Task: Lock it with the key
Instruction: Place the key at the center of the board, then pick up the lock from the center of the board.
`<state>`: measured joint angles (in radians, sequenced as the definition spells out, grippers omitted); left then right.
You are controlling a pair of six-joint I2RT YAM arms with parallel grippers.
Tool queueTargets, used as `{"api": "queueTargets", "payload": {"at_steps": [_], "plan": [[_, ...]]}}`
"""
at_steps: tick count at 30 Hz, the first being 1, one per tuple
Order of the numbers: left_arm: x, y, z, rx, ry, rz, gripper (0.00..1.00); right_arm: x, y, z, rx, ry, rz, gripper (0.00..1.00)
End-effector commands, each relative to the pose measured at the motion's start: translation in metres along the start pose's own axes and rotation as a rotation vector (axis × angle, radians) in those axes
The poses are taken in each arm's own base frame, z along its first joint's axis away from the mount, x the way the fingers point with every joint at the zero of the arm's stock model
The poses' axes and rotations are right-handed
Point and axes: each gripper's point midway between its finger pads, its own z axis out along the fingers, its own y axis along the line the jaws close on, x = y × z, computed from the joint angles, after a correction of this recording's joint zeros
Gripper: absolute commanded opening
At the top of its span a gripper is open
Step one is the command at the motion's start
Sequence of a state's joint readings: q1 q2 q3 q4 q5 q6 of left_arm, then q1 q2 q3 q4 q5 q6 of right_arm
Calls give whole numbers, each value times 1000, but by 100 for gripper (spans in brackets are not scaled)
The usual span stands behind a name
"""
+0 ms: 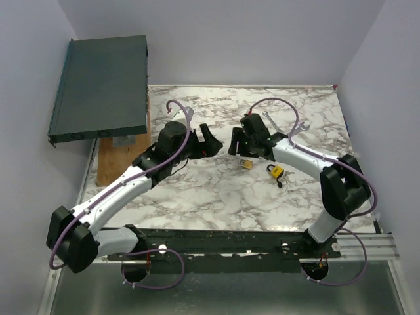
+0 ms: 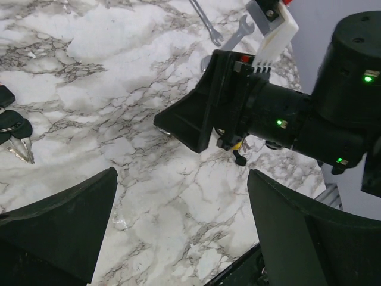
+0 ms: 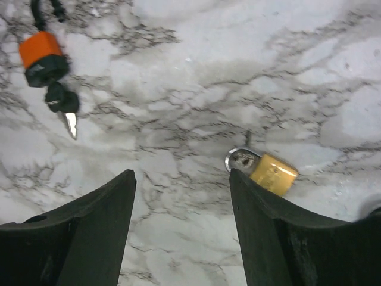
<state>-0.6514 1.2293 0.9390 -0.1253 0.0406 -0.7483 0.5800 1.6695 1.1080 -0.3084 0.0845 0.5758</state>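
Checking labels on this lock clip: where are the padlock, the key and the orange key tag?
padlock [image 3: 275, 174], right wrist view, on its brass body.
key [image 3: 62, 100], right wrist view, on its black head.
orange key tag [image 3: 39, 50], right wrist view, on its orange part.

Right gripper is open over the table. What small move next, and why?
Probably shift the right gripper sideways until the padlock sits between its fingers: they stand open and empty, the padlock lies just outside one finger, and the key lies loose farther off.
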Motion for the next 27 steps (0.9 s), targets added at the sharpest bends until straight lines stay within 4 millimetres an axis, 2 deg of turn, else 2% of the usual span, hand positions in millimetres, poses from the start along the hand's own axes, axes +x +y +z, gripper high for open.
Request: {"api": "queueTargets", "payload": {"at_steps": [1,9,15,21,27], "plan": [[-20,-1,-34,-14,-62,37,89,-12,27,12,-12,-28,-51,67],[-47,-6,-91,10,-142,90,91,-15,100,55,-74,-38,-150,68],[-55,-7,-120,37,-173,109,92,-23,137,94,-93,-89,-243,77],[-54,1,-134,34,-187,109,92,-22,157,121,-74,-110,-372,82],[-53,3,-136,46,-188,102,92,-15,159,137,-50,-85,-428,83]]}}
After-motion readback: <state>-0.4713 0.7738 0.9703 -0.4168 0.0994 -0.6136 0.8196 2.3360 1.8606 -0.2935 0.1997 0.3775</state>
